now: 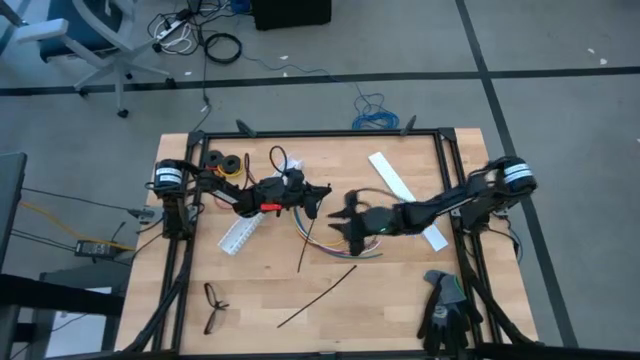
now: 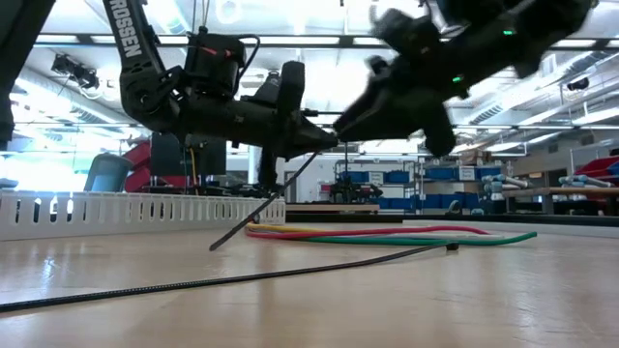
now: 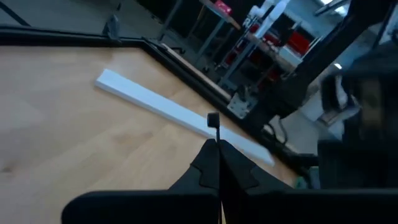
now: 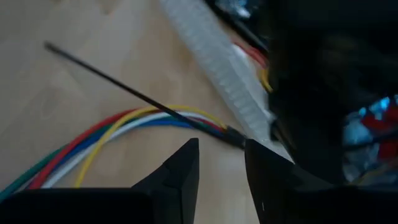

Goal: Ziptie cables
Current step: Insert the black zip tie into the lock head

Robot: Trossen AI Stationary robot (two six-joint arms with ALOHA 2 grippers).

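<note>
The left pincer clamps a thin black plastic ziptie above the loose coloured cables; the right pincer stands parted, empty. Nothing is bound yet.

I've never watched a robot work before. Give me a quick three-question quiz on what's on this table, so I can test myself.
1. True or false: the left gripper is shut on a ziptie.
2. Where is the second ziptie? A) flat on the table, B) in the right gripper, C) on the gloves.
3. Fill in: the coloured cables lie beside a white slotted ____.

Key: 1 true; 2 A; 3 strip.
</note>
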